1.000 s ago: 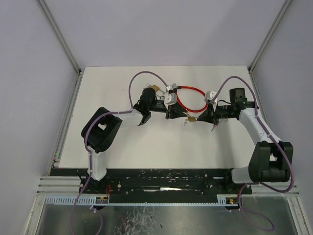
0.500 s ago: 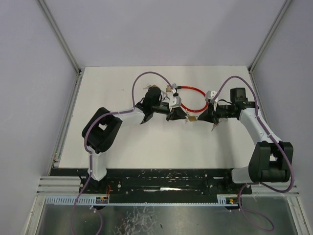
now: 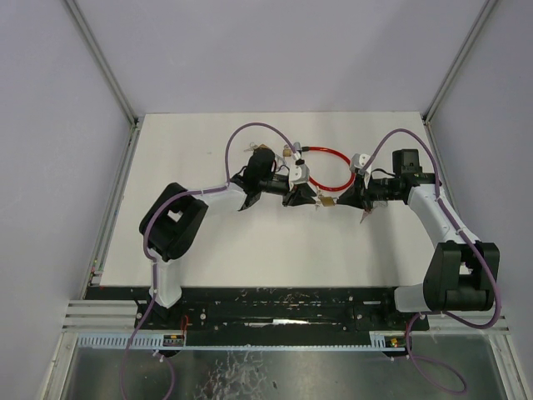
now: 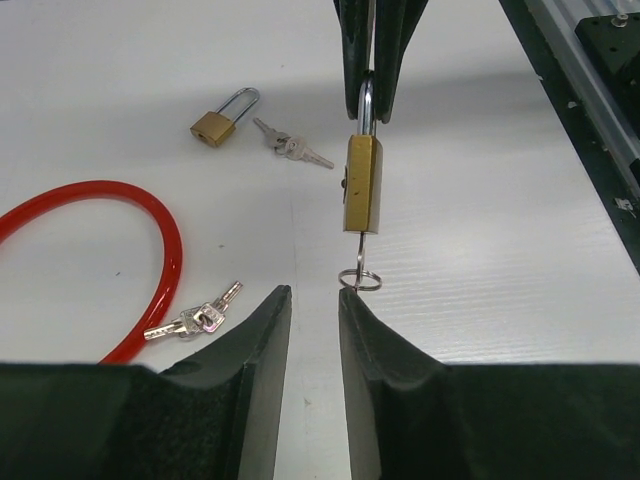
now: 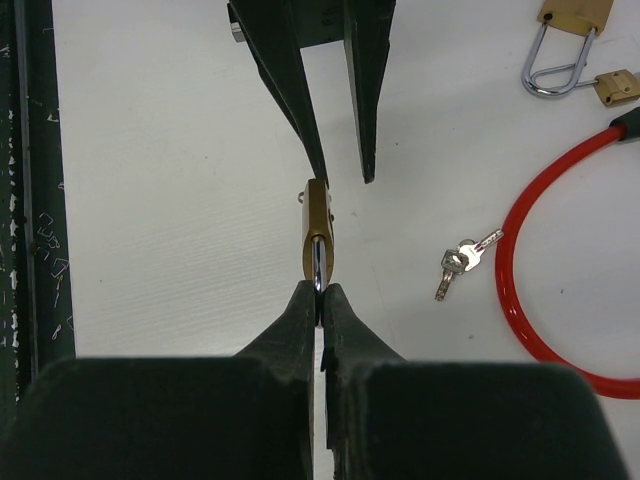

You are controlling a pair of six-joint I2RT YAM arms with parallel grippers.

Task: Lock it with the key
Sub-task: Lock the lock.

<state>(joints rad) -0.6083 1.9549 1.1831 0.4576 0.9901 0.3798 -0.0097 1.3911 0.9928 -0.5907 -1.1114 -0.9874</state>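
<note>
A brass padlock (image 4: 363, 183) hangs above the white table, edge-on, with my right gripper (image 5: 320, 290) shut on its steel shackle. The same padlock (image 5: 319, 225) shows just past those fingertips in the right wrist view. A key sticks out of its bottom, ending in a small key ring (image 4: 360, 279). My left gripper (image 4: 315, 295) is open with a narrow gap and nothing between its fingers. The ring sits at the tip of its right finger (image 4: 350, 300), not inside the gap. From above, both grippers meet at the padlock (image 3: 328, 202).
A red cable loop (image 4: 150, 260) lies on the table with a bunch of keys (image 4: 195, 318) beside it. A second brass padlock (image 4: 218, 122) and more keys (image 4: 295, 150) lie farther off. The table's black front rail (image 5: 30, 180) runs close by.
The left arm has sunk a little, its gripper staying near the held padlock's key end. The right arm and padlock have not moved.
</note>
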